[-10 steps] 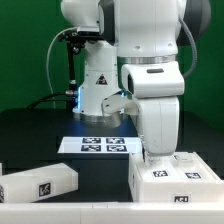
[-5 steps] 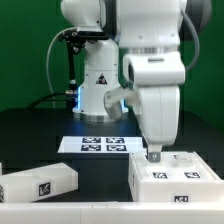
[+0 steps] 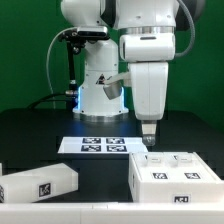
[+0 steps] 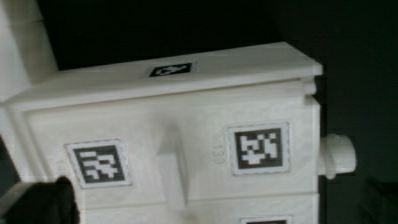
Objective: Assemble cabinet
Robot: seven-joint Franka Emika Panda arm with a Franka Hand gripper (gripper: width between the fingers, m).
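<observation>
A white boxy cabinet piece [image 3: 175, 172] with black-and-white tags lies at the exterior view's front right. My gripper [image 3: 148, 136] hangs straight above its left end, a short way clear of it and holding nothing. In the wrist view the same piece [image 4: 178, 110] fills the picture, with two full tags and part of a third on its top face and one on its side. A dark fingertip [image 4: 32, 205] shows at one lower corner, so the jaws look spread apart. A second long white cabinet piece [image 3: 40, 182] lies at the front left.
The marker board [image 3: 100, 146] lies flat on the black table between the arm's base [image 3: 100, 90] and the two pieces. A white strip [image 3: 90, 210] runs along the table's front edge.
My gripper has risen from the left end of the right cabinet piece to a short way above it. The piece stays where it lay.
</observation>
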